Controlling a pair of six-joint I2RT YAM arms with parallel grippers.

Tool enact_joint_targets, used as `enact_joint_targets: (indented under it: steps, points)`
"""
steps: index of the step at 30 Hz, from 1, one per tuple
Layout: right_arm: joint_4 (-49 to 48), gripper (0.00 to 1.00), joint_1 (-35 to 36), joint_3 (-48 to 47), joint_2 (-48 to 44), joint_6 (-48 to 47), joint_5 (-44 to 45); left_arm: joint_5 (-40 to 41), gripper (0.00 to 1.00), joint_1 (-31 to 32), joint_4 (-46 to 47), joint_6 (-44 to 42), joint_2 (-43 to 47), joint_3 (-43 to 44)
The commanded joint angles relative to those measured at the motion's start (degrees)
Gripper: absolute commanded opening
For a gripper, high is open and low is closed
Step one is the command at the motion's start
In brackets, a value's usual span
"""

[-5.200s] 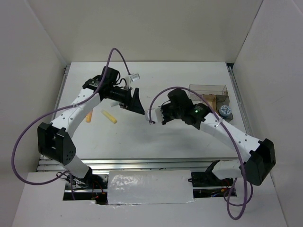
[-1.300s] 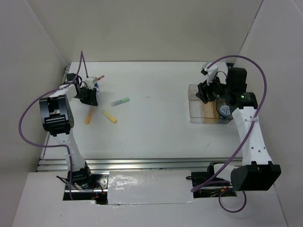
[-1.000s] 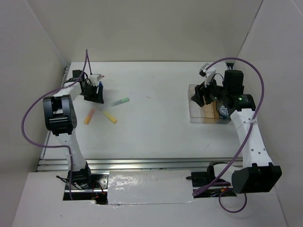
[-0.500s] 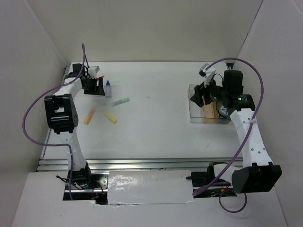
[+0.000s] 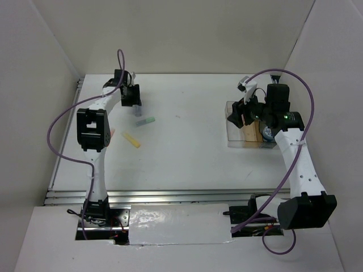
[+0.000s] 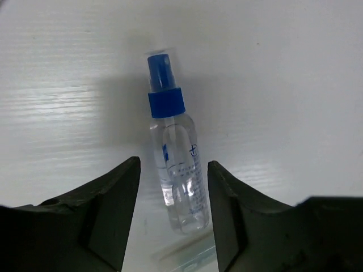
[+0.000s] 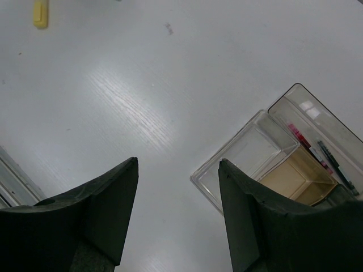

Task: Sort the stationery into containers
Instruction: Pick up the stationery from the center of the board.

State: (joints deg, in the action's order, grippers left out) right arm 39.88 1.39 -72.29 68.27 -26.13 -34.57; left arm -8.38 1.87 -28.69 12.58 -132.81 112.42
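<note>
From above: clear box [image 5: 231,141] on the right side of the white table [image 5: 187,164], with the right gripper [image 5: 235,117] hanging over the box's left end; finger spread hard to judge from here. Blue-white roll [image 5: 266,132] at the box's right end; inside or just beside, cannot tell. Well left of the box, toward the table's far edge, left gripper [image 5: 132,97] pointing down. Green marker [image 5: 146,121] and yellow marker [image 5: 131,140] also well left of the box, nearer than that gripper and apart from each other.

Left wrist: fingers [image 6: 113,209] spread wide, gripping nothing. Between them, flat on the table, clear bottle [image 6: 176,175], blue spray cap pointing away from the camera. Gap visible on both sides, touching neither finger as far as can be seen.

Right wrist: fingers [image 7: 96,221] wide apart, nothing between them but bare table and a corner of the clear box. Box at lower right, partly hidden behind the right-hand finger. Nearest compartment clear-floored, next to it a tan-floored one. Along the box's far side, a long compartment holding a red pen [image 7: 300,139] and a black pen [image 7: 334,164] side by side. Yellow marker at the top-left corner, well apart from the box.
</note>
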Motion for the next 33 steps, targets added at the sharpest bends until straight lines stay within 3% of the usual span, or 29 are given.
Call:
enact_joint_targets:
  steps: [1,9,12,13,16,18,22,25,33]
  points:
    - [-2.5,0.66,0.7,0.0,-0.2,1.3,0.0,8.1,0.62,2.2,-4.7,6.2,-3.9,3.1]
    - [-4.2,0.66,0.7,-0.8,1.2,7.0,-2.3,8.9,0.39,3.9,-5.1,5.7,-5.8,1.8]
    - [-7.5,0.66,1.2,-1.1,1.3,11.1,-2.8,-2.1,0.21,2.4,-3.6,6.6,-3.3,-1.2]
    - [-8.4,0.66,1.4,-1.5,1.6,14.0,-3.2,-12.9,0.18,1.4,-2.4,6.8,-0.4,-2.5]
    - [-13.2,0.67,2.2,-4.9,3.4,22.6,-8.0,-30.8,0.18,0.1,6.6,14.0,8.5,-9.3]
    - [-16.0,0.67,2.8,-6.2,4.7,31.3,-13.5,-36.5,0.15,0.6,16.1,18.0,13.6,-14.6]
    - [-33.8,0.69,7.0,-4.3,4.6,45.1,-15.1,-47.2,0.07,2.8,26.8,25.2,25.2,-19.2]
    - [-38.5,0.69,11.5,-7.9,7.1,51.2,-13.3,-50.6,0.00,4.5,34.3,29.8,30.4,-22.6]
    - [-46.5,0.71,16.7,-11.2,13.8,63.1,-9.2,-52.0,0.00,7.8,49.2,42.8,40.5,-33.1]
